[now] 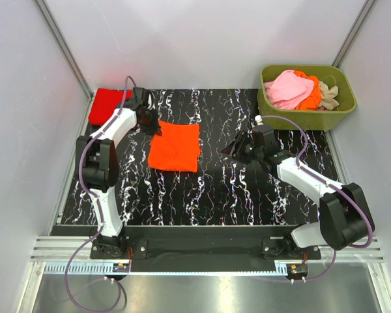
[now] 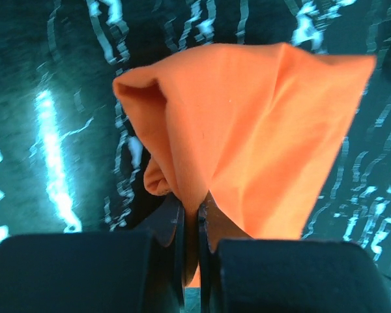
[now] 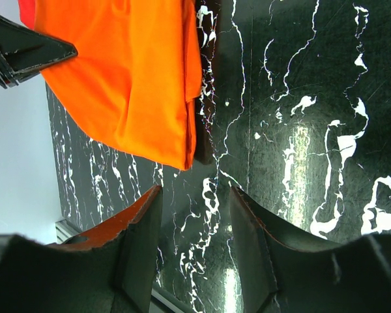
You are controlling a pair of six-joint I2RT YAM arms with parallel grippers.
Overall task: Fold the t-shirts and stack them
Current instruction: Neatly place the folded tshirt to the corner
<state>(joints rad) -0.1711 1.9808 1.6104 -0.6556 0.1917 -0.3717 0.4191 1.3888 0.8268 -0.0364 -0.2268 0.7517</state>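
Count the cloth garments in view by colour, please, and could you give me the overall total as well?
Orange: 2 (folded orange shirt; orange garment in the tub)
Red: 1 (red shirt)
Pink: 1 (pink garment)
Beige: 1 (beige garment)
Total: 5 visible; the tub's pile may hide more.

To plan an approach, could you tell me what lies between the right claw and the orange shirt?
Only bare table separates right claw and orange shirt, in the top view.
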